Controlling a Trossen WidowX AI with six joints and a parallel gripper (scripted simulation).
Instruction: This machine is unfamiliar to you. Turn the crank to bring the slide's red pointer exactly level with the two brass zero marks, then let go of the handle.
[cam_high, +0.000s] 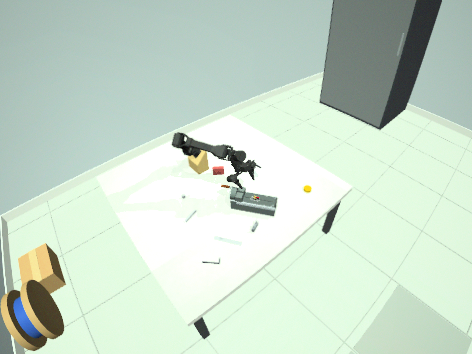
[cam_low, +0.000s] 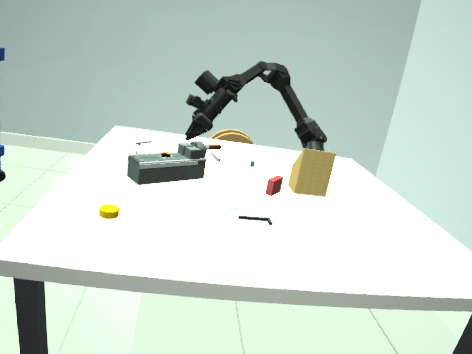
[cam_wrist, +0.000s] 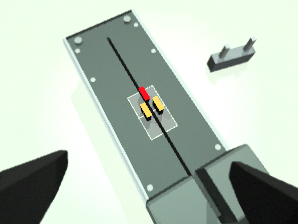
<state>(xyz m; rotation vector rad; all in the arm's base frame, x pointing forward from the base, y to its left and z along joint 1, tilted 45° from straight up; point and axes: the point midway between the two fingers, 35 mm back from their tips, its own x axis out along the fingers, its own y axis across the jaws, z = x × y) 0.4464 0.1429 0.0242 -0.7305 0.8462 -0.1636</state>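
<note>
A dark grey machine (cam_high: 253, 205) (cam_low: 167, 173) (cam_wrist: 112, 75) stands on the table. In the wrist view its red pointer (cam_wrist: 144, 93) sits on the slot, off the line between the two brass zero marks (cam_wrist: 145, 111) (cam_wrist: 158, 104), toward the end away from the raised housing (cam_wrist: 182, 205). The crank's red-brown handle (cam_high: 225, 186) (cam_low: 214, 147) sticks out beyond the housing; it is outside the wrist view. My gripper (cam_high: 249, 177) (cam_low: 188, 137) (cam_wrist: 151, 163) is open and empty, above the machine near the housing, touching nothing that I can see.
A wooden block (cam_high: 199, 163) (cam_low: 312, 172) and a red block (cam_high: 218, 170) (cam_low: 274, 185) stand near the arm's base. A yellow disc (cam_high: 307, 189) (cam_low: 109, 212), a black hex key (cam_low: 255, 218) and a grey two-pin block (cam_high: 255, 226) (cam_wrist: 231, 58) lie around the machine.
</note>
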